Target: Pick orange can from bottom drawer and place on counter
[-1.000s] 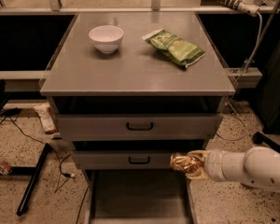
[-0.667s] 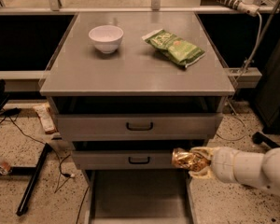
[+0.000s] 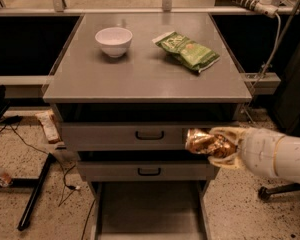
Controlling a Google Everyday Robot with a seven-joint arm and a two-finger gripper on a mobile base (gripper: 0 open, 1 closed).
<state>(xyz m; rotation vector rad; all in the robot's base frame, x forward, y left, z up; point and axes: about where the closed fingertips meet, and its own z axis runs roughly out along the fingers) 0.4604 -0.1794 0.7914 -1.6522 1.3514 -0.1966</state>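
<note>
The orange can (image 3: 204, 141), shiny orange-gold and crinkled, is held in my gripper (image 3: 217, 144) in front of the right end of the top drawer's grey front. The gripper is shut on it and comes in from the right on a white arm (image 3: 275, 156). The can hangs well above the bottom drawer (image 3: 150, 211), which is pulled out and shows a bare grey floor with thin side walls. The counter (image 3: 140, 74) is the flat grey cabinet top, above and behind the can.
A white bowl (image 3: 114, 40) and a green snack bag (image 3: 187, 50) lie on the counter's far half. Two shut drawers with black handles (image 3: 149, 134) sit above the open one. Cables and a black stand (image 3: 35, 194) lie on the speckled floor at the left.
The gripper has lifted the orange can from the level of the middle drawer up to the top drawer's front.
</note>
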